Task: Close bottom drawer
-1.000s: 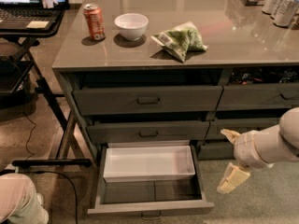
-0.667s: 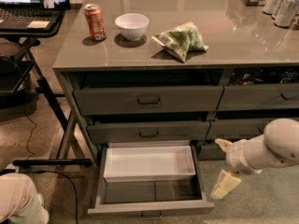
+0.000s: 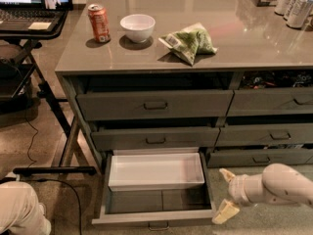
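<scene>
The camera view looks down at a grey cabinet with a flat grey worktop (image 3: 254,48). The bottom drawer (image 3: 155,217) on the left side is pulled far out over the floor. Inside it, at the back, sits a white tray (image 3: 156,184). In front of the tray the grey drawer floor shows, split into parts. A small dark pull (image 3: 157,225) hangs on the low front panel.

The gripper (image 3: 226,194) is low down near the floor, just to the right of the drawer's front right corner. Its jaws are spread wide, one up and one down, and they hold nothing. The lower one is right beside the drawer's corner, but it is hard to say if it touches. The white arm (image 3: 281,185) comes in from the right.

Above the open drawer are a middle drawer (image 3: 155,138) and a taller top drawer (image 3: 155,104).

On the worktop stand a red can (image 3: 99,22), a white bowl (image 3: 137,27) and a green bag (image 3: 188,42), all in a row.
</scene>
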Controlling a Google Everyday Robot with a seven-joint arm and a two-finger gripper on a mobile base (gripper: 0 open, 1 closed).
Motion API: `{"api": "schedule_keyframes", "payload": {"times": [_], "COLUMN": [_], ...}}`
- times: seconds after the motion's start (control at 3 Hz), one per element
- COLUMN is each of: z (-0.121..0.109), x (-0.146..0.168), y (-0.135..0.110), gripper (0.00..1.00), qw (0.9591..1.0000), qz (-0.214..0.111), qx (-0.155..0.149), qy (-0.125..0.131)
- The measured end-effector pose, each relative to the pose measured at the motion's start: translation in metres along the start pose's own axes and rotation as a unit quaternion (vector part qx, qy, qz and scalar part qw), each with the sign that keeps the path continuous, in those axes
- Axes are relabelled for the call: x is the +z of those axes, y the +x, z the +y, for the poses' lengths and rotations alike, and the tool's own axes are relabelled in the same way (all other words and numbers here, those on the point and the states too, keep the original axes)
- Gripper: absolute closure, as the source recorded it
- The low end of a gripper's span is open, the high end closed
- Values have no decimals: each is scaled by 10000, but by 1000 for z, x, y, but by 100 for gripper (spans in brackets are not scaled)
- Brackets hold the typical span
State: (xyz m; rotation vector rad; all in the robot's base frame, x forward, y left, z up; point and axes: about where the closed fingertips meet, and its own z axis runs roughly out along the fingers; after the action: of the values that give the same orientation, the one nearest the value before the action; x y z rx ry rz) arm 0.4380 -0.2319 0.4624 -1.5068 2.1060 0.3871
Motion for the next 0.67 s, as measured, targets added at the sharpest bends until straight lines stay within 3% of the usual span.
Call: {"api": "schedule_keyframes", "payload": {"times": [0.33, 0.67], "z": [-2, 17], "x": [53, 121], "y": [37, 77], "gripper": [0, 0], "qw": [9994, 9955], "qz": [-336, -674], "qx": [-30, 157], "qy": [-80, -650]}}
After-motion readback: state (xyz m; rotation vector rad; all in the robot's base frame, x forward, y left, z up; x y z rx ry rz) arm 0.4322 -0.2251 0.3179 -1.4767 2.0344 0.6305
